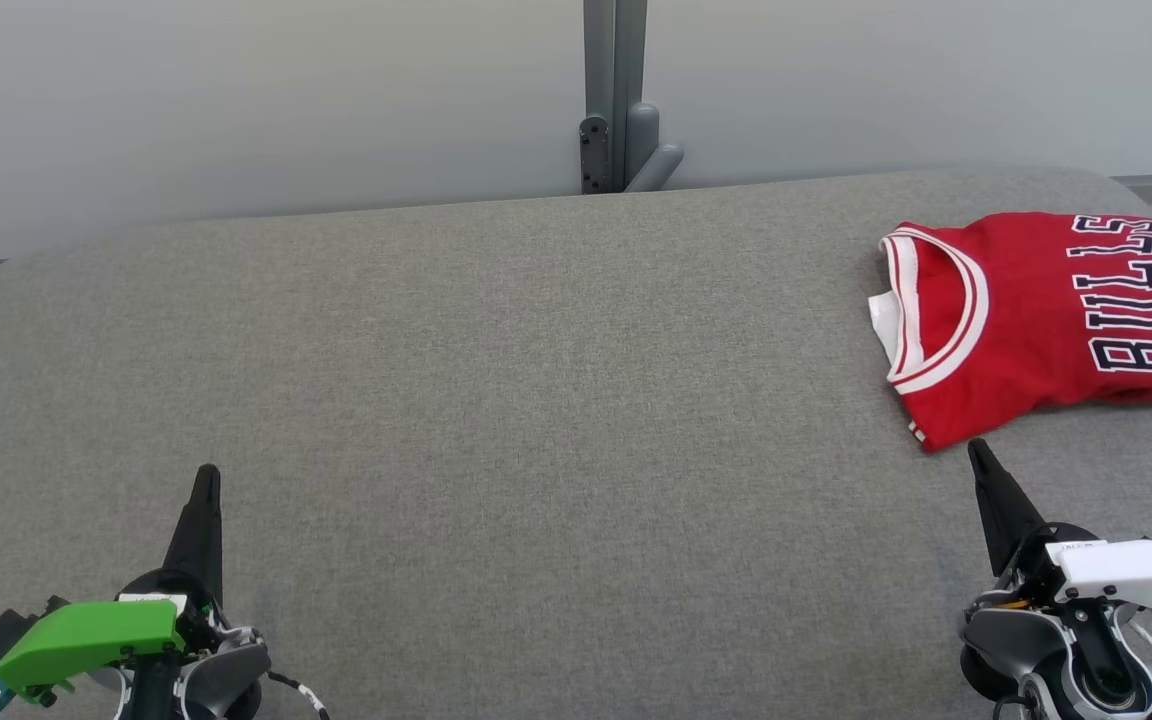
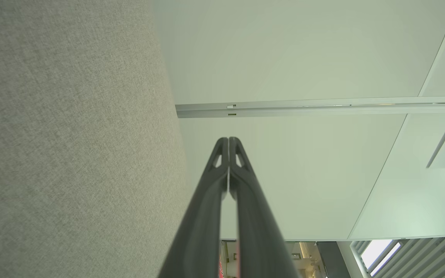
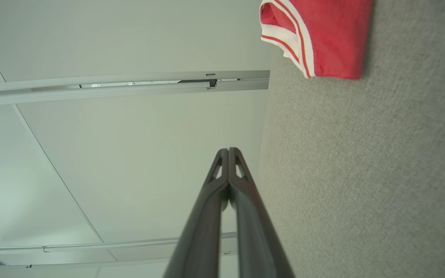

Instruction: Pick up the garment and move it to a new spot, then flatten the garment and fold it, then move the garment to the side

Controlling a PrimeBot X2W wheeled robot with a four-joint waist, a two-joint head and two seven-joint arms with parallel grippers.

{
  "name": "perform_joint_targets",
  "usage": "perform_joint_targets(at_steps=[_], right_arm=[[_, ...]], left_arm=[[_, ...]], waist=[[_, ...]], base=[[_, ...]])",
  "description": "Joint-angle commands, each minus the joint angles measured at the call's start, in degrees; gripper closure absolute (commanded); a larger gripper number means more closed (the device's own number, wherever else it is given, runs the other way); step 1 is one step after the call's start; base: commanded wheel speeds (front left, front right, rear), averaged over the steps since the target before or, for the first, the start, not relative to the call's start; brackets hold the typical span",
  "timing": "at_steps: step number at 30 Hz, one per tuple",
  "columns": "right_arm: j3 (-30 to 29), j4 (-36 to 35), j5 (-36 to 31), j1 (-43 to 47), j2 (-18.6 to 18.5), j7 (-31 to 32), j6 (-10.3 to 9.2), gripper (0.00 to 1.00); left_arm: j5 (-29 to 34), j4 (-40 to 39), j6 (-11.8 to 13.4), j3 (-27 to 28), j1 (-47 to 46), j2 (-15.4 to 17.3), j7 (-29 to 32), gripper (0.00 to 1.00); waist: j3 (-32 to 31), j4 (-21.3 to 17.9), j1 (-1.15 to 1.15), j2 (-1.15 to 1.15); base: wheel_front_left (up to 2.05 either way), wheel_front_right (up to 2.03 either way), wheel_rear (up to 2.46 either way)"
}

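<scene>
Head view: a folded red garment (image 1: 1036, 320) with white trim and "BULLS" lettering lies at the far right of a grey fabric-covered table (image 1: 536, 400). The left gripper (image 1: 206, 478) is at lower left. The right gripper (image 1: 979, 455) is at lower right, near the garment's front corner but apart from it. Both have their jaws closed on nothing

Left wrist view: jaws pressed together, table on their left, pale wall beyond

Right wrist view: jaws shut and empty, the garment's striped edge lying on the table at upper right

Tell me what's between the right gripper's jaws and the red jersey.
Nothing: only a bare stretch of grey fabric surface separates the folded red basketball jersey from the jaws of the right gripper, seen in the head view.
</scene>
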Motion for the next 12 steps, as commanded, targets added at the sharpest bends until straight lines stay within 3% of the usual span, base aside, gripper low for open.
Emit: perform_joint_targets(at_steps=[1,12], right_arm=[[-0.14,-0.23,0.39,-0.47,-0.26,0.18,0.02,1.0],[-0.14,-0.23,0.39,-0.47,-0.27,0.18,0.02,1.0]], left_arm=[[-0.02,-0.11,-0.34,0.16,-0.69,0.4,-0.02,1.0],[-0.02,-0.11,-0.34,0.16,-0.69,0.4,-0.02,1.0]], waist=[[0.0,0.0,0.0,0.04],[0.0,0.0,0.0,0.04]], base=[[0.0,0.0,0.0],[0.0,0.0,0.0]])
